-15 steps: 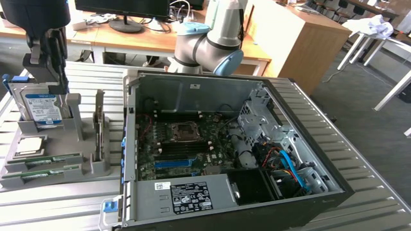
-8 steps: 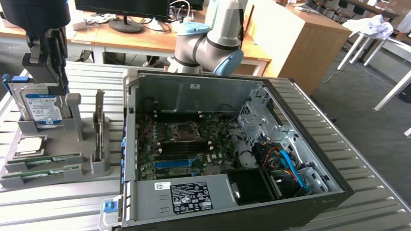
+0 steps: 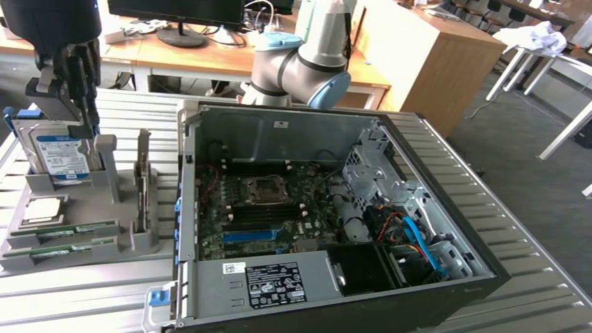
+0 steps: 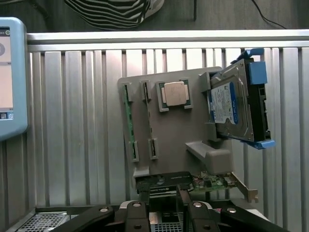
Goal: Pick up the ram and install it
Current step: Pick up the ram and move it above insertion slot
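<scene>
Slatted metal bench point(image 3: 83, 298) under the rig. Gripper point(image 4: 163, 200) hung with fingers point(image 4: 140, 217) spread, pinching nothing, over the grey parts holder point(image 3: 129, 239). Ram point(image 3: 66, 232) lay in its holder slot beside its twin; motherboard point(image 3: 268, 208) sockets looked unfilled. Pickup and install both outstanding.

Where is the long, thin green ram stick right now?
The ram lies slotted in the grey plastic holder at the exterior view's lower left, beside its twin, just below the square silver processor chip.
</scene>
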